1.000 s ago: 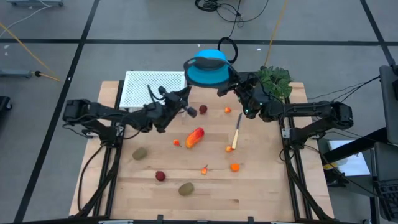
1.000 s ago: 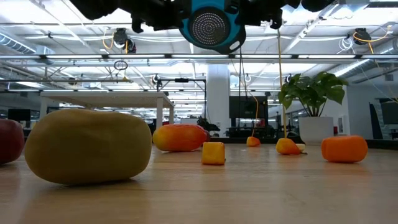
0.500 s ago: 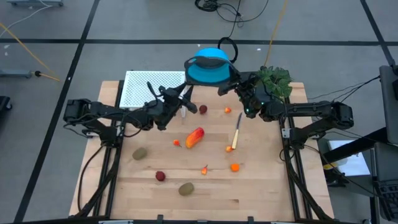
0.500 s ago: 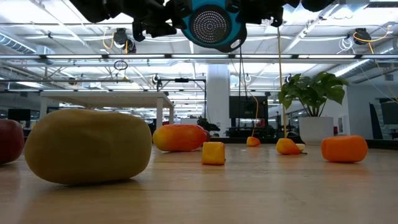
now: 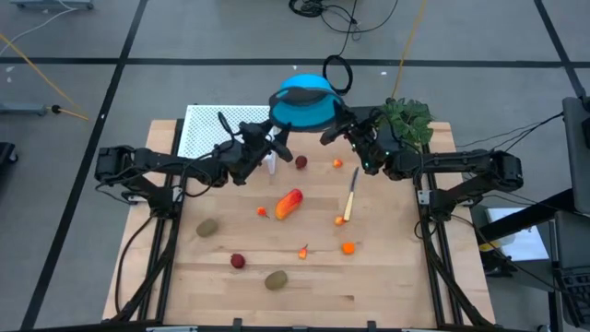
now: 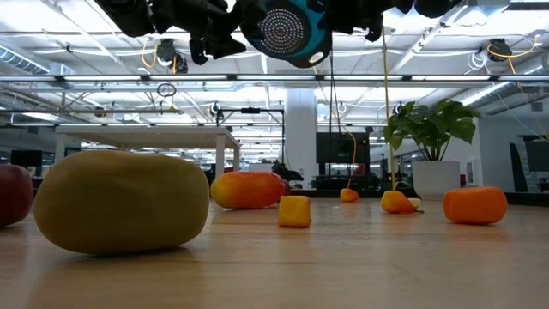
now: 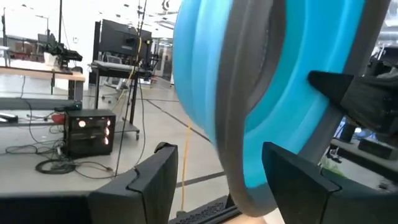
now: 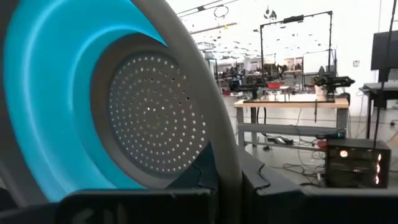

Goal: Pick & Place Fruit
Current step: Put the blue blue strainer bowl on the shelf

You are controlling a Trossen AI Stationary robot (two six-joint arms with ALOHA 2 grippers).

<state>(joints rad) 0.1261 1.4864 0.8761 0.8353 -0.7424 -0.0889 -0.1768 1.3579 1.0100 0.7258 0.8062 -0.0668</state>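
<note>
- At the far edge of the table, the blue colander (image 5: 305, 101) hangs tipped in the air, its perforated bottom facing the low camera (image 6: 284, 28); the right gripper (image 5: 330, 132) is clamped shut on its grey rim, which looks like the way to carry the container toward the fruit.
- The left gripper (image 5: 273, 146) sits just beside the colander's other side, its fingers (image 7: 152, 180) spread apart with the rim between them, gripping nothing.
- The fruit all lies on the wood, well apart from the colander: the elongated red-orange piece (image 5: 289, 203) mid-table, a dark red ball (image 5: 300, 162) nearest the left gripper, a brown-green oval (image 5: 276, 278) near the front edge.
- The knife (image 5: 350, 203) lies beside the red-orange piece; the plant (image 5: 408, 120) stands at the right arm's corner.
- Versus a second ago: the left claw was nearly closed, now it stands wide, and it has moved toward the colander, which has shifted slightly left. No fruit has moved.
</note>
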